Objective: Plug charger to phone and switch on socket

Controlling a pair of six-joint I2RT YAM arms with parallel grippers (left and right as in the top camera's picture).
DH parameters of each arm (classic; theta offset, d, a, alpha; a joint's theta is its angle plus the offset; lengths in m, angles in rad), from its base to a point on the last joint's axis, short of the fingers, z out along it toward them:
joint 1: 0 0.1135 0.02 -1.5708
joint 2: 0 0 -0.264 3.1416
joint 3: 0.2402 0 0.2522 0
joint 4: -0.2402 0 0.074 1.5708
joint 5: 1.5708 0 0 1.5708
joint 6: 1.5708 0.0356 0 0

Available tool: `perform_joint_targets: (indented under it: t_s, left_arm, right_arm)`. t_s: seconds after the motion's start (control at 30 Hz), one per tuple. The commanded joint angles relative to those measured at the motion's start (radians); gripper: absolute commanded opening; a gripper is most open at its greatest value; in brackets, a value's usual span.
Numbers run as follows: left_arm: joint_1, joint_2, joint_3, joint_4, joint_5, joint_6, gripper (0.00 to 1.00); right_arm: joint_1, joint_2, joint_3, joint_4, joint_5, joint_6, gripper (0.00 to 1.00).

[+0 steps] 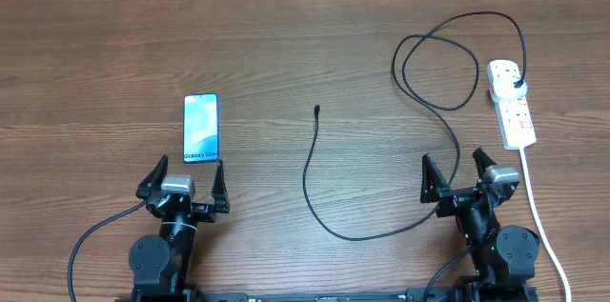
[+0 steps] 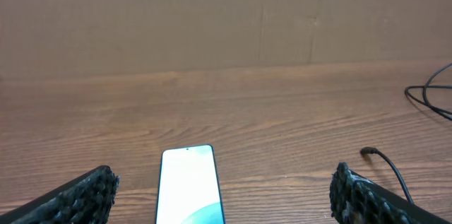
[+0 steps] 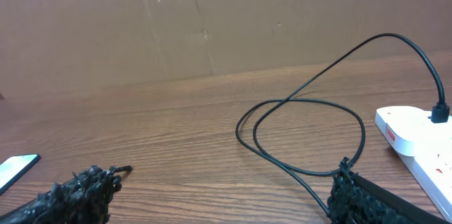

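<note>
The phone lies flat on the wooden table, screen lit light blue, just ahead of my left gripper, which is open and empty. The phone also shows between the left fingers in the left wrist view. The charger cable snakes from its connector tip at mid-table, loops at the right and ends in a black plug seated in the white socket strip. My right gripper is open and empty, the cable passing just ahead of it. The tip shows in the left wrist view.
The strip's thick white cord runs down the right side past my right arm. A brown wall stands behind the table's far edge. The strip's end shows in the right wrist view.
</note>
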Motion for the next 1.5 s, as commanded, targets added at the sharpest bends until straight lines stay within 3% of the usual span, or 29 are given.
perform_joint_targets:
  t_s: [0.0,0.13,0.5,0.8,1.47]
  left_arm:
    - [0.006,-0.009,0.039,-0.032,-0.001,-0.015,1.00]
    - [0.006,0.026,0.115,-0.087,0.027,-0.015,1.00]
    - [0.006,0.330,0.421,-0.237,0.150,-0.014,1.00]
    - [0.006,0.571,0.712,-0.400,0.156,-0.014,1.00]
    - [0.007,1.218,1.259,-0.876,0.208,-0.011,0.99]
  right_arm:
    - [0.000,-0.008,-0.001,0.005,0.003,0.002,1.00]
    - [0.000,-0.008,-0.001,0.005,0.003,0.002,1.00]
    - [0.000,-0.008,-0.001,0.005,0.003,0.002,1.00]
    - [0.000,-0.008,-0.001,0.005,0.003,0.002,1.00]
    - [0.000,-0.008,-0.001,0.005,0.003,0.002,1.00]
